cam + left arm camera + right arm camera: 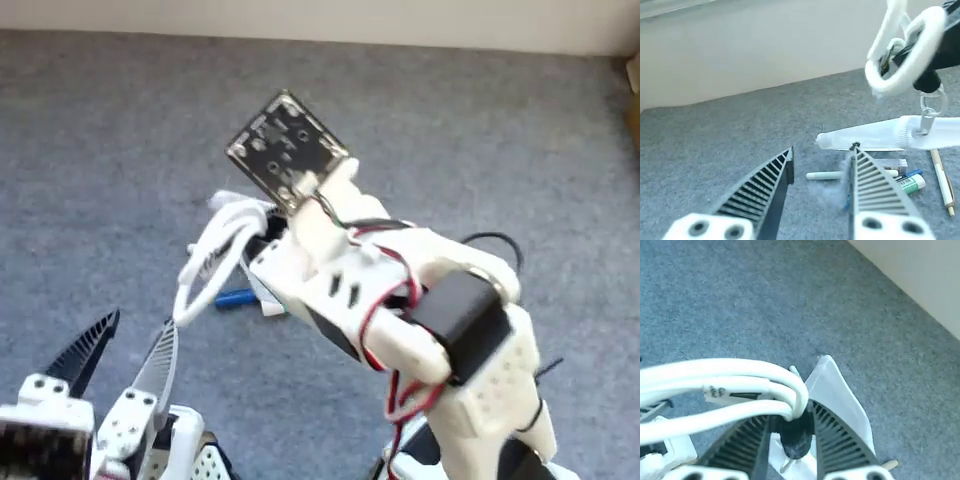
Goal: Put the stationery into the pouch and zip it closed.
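Loading step, seemingly not yet begun: right claw (pixel 794 424) grips black pull (pixel 796 441) of pouch (pixel 865 140); left claw (pixel 822 150) open near pouch; pens (pixel 912 176) beside pouch. Next, likely: left claw takes a pen.

A grey carpet (pixel 110 140) with a short, a little fuzzy pile covers the whole surface. In the high view it goes from the left edge to the right edge and down to the bottom of the frame. Along the top edge of the high view runs a pale cream wall (pixel 300 15), and the line where it meets the carpet is straight and almost level. In the left wrist view the wall takes the upper part of the frame, with the carpet below it. In the right wrist view it sits in the upper right corner. At the right edge of the high view, near the top, a small brown thing (pixel 635 100) shows; what it is I cannot tell.
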Robot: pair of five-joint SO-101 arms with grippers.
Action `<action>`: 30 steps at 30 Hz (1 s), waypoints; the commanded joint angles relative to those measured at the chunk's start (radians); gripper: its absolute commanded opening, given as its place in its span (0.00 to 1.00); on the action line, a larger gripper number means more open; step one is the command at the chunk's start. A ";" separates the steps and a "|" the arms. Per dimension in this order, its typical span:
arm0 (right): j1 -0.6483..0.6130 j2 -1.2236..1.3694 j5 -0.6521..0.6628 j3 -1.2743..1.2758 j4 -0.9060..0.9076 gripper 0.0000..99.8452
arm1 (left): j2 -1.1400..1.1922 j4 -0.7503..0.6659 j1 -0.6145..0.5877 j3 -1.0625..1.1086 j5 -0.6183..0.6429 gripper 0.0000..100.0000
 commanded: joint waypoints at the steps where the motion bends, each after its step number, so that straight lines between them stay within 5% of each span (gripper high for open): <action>1: -0.010 -0.070 0.005 -0.054 0.013 0.01 | 0.124 0.002 -0.010 -0.007 0.012 0.19; 18: -0.007 -0.125 -0.180 -0.036 -0.056 0.01 | 0.189 -0.080 0.001 0.007 0.078 0.26; 30: -0.096 -0.297 -0.181 0.259 -0.295 0.01 | 0.189 -0.140 0.165 0.042 0.213 0.26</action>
